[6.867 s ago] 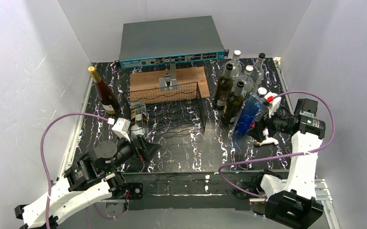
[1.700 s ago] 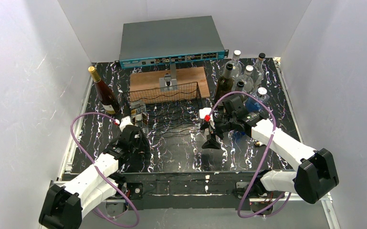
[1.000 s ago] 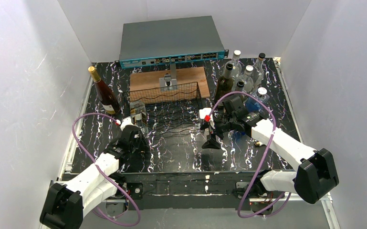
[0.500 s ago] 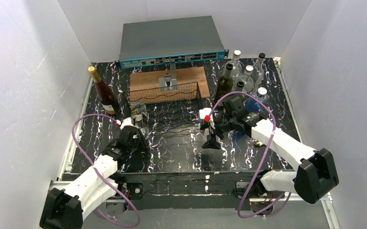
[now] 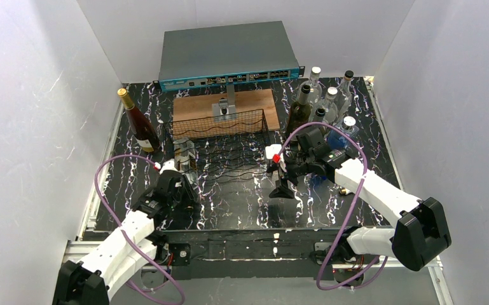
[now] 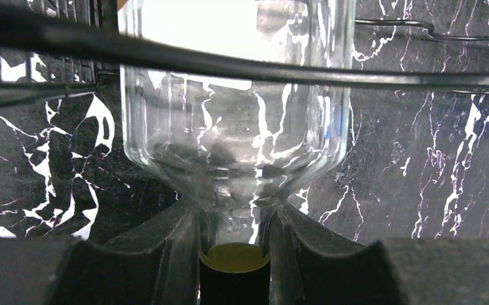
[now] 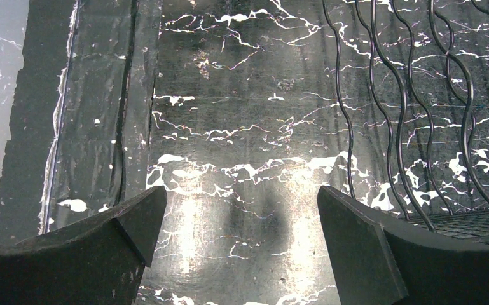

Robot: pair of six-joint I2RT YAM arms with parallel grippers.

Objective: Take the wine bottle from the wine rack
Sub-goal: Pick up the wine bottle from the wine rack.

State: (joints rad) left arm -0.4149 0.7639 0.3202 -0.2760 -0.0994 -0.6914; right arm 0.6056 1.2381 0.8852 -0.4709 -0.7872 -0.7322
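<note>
1. Grips with the left gripper (image 6: 235,219) (image 5: 181,181) the thin neck of the wine bottle (image 6: 229,127), fingers (image 6: 178,238) pinched narrow just above its dark, yellow-topped cap.
2. Shows that wine bottle (image 5: 184,152) as clear glass lying in the wine rack (image 5: 235,159) at the rack's near-left corner, neck aimed at the near edge of the bench (image 5: 241,206); in the left wrist view, has a black wire crossing in front of the body.
3. Spreads the right gripper (image 7: 241,203) (image 5: 282,187) wide, holding nothing, over bare marbled bench just off the rack's near-right corner.
4. Catches the wavy wires and mesh of the wine rack (image 7: 470,222) along the right side of the right wrist view, apart from both fingers.
5. Sets the rack mid-bench, with a brown wooden board (image 5: 197,108) just behind it and a grey network switch (image 5: 229,54) beyond that, along the far edge.
6. Stands a brown-glass bottle (image 5: 138,127) with a gold cap upright near the left edge, close beside the rack.
7. Crowds a cluster of upright bottles (image 5: 324,101) into the far right corner.
</note>
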